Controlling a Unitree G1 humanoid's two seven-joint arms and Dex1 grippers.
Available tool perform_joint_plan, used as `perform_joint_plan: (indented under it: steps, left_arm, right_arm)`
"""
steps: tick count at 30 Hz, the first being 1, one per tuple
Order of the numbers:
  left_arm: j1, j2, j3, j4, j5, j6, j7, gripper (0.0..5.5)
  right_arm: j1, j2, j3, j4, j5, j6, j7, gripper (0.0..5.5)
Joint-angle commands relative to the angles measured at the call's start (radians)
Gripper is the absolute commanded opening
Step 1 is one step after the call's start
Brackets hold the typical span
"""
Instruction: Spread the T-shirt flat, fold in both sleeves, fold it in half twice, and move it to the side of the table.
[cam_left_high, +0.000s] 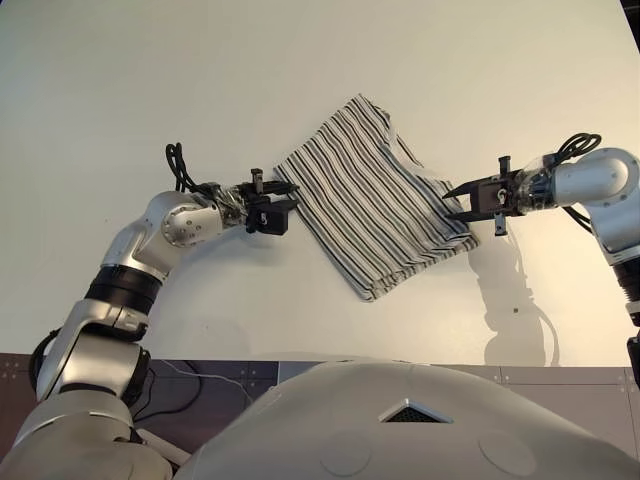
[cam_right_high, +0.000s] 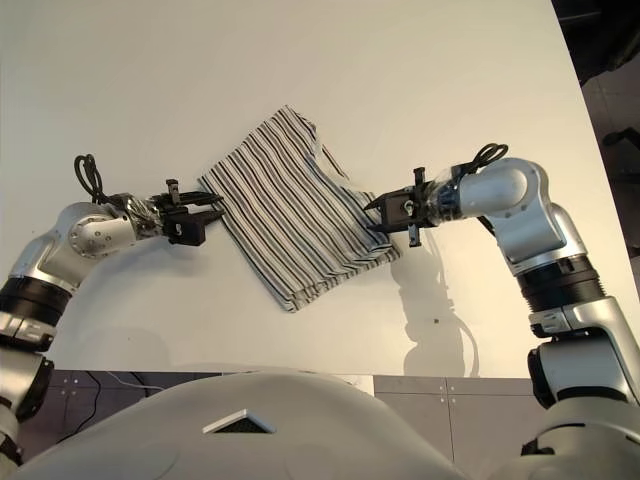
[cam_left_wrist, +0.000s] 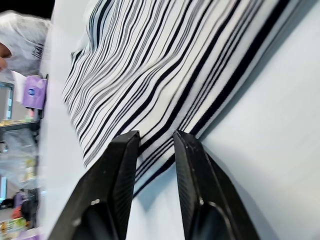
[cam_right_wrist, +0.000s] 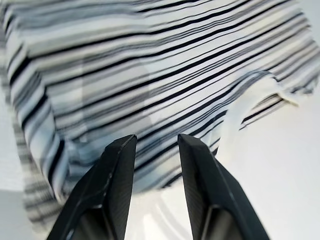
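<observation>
The striped T-shirt (cam_left_high: 375, 195) lies folded into a compact rectangle, turned diagonally, in the middle of the white table (cam_left_high: 130, 80). Its collar opening (cam_left_high: 408, 150) shows at the far right corner. My left gripper (cam_left_high: 290, 196) is at the shirt's left corner, low over the table, fingers open. In the left wrist view the striped edge (cam_left_wrist: 165, 65) lies just beyond that gripper's tips (cam_left_wrist: 155, 135). My right gripper (cam_left_high: 452, 200) hovers open at the shirt's right edge. From the right wrist view its fingers (cam_right_wrist: 156, 137) stand apart over the stripes (cam_right_wrist: 150, 65).
The table's front edge (cam_left_high: 200, 358) runs close below the arms. Its right edge (cam_right_high: 575, 90) drops to a dark floor. Bare white surface lies to the left, the right and beyond the shirt.
</observation>
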Motion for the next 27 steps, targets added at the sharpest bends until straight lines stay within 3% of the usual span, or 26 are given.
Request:
perform_joint_plan:
  steps: [1,4,7,11,14,16,19,23,27]
  left_arm:
    - [-0.134,-0.053,-0.062,0.196,0.128,-0.077,0.115,1.27]
    - [-0.225,-0.103,-0.092,0.299,0.186,-0.144,0.225,1.27]
    - [-0.303,-0.137,-0.105,0.354,0.209,-0.214,0.300,1.27]
    - [-0.323,-0.061,-0.098,0.333,0.230,-0.308,0.349,1.27]
    - [-0.093,0.102,-0.049,-0.012,-0.011,-0.327,0.214,1.27]
    - [0.150,0.234,-0.016,-0.345,-0.229,-0.218,0.151,1.27]
    - [0.481,0.361,0.044,-0.712,-0.335,-0.110,0.149,1.79]
    - [0.752,0.351,0.113,-0.848,-0.167,-0.052,0.156,2.47]
    - [0.859,0.294,0.138,-0.894,-0.039,0.050,0.136,2.47]
  right_arm:
    - [-0.041,0.035,0.025,0.029,-0.043,-0.111,0.003,1.51]
    - [-0.001,0.040,0.080,-0.034,-0.056,-0.146,0.054,1.51]
    - [0.087,0.025,0.103,-0.162,0.000,-0.057,0.106,1.51]
    - [0.166,0.008,0.069,-0.301,0.085,0.117,0.124,1.51]
    - [0.150,0.038,-0.049,-0.383,0.205,0.293,0.051,1.51]
    - [0.169,0.016,-0.175,-0.411,0.274,0.374,-0.014,1.51]
    - [0.231,-0.040,-0.348,-0.406,0.332,0.428,-0.074,1.53]
    - [0.323,-0.088,-0.460,-0.369,0.328,0.421,-0.091,1.53]
    - [0.296,-0.085,-0.450,-0.344,0.324,0.418,-0.083,1.53]
